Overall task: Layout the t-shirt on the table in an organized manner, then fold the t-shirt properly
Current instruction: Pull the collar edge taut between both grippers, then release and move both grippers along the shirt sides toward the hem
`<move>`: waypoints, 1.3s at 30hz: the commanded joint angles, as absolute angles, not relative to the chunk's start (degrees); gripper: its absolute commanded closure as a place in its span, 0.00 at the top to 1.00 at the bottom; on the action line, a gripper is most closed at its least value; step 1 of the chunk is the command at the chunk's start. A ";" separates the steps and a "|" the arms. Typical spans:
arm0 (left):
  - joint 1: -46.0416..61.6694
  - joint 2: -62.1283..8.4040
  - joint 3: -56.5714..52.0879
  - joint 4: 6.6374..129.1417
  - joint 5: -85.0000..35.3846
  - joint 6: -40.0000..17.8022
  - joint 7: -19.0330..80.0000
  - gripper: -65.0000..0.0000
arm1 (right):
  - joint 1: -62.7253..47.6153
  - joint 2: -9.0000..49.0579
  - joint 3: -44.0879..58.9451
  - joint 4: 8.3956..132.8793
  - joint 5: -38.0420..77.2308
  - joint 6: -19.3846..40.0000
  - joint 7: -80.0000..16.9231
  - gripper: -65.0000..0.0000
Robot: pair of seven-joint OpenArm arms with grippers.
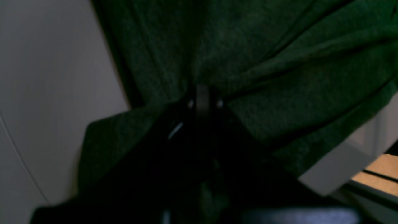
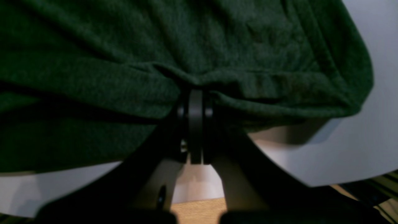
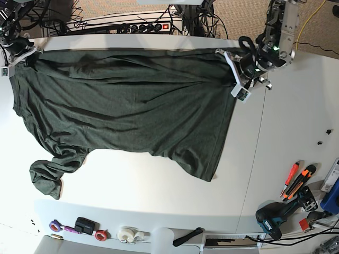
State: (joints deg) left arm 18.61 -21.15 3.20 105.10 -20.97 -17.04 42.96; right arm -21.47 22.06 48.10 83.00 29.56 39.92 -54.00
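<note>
While stretched flat for folding, t-shirt (image 3: 127,106): spread across the table (image 3: 286,132)
Right gripper (image 3: 21,53): clamped on the far left corner, holding the edge taut
Left gripper (image 3: 235,69): clamped on the far right corner, pulling opposite

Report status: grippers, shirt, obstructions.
Left gripper shut on the t-shirt; right gripper shut on it too. Shirt stretched across the table, one sleeve bunched. Nothing in the way; tools sit along the table's edge.
</note>
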 commanded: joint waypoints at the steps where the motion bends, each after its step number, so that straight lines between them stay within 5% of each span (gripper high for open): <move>1: 20.21 -22.24 3.20 104.55 -17.93 -16.47 50.11 0.00 | -22.24 22.68 48.10 83.13 28.67 40.00 -57.47 0.00; 39: 18.87 -22.41 3.20 114.54 -20.18 -16.47 48.80 0.00 | -25.82 23.79 50.22 85.25 35.57 40.00 -57.06 0.00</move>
State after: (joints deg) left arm 19.38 -21.98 3.33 113.23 -19.68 -16.45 50.22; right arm -25.50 22.65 49.50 84.53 36.05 40.10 -56.84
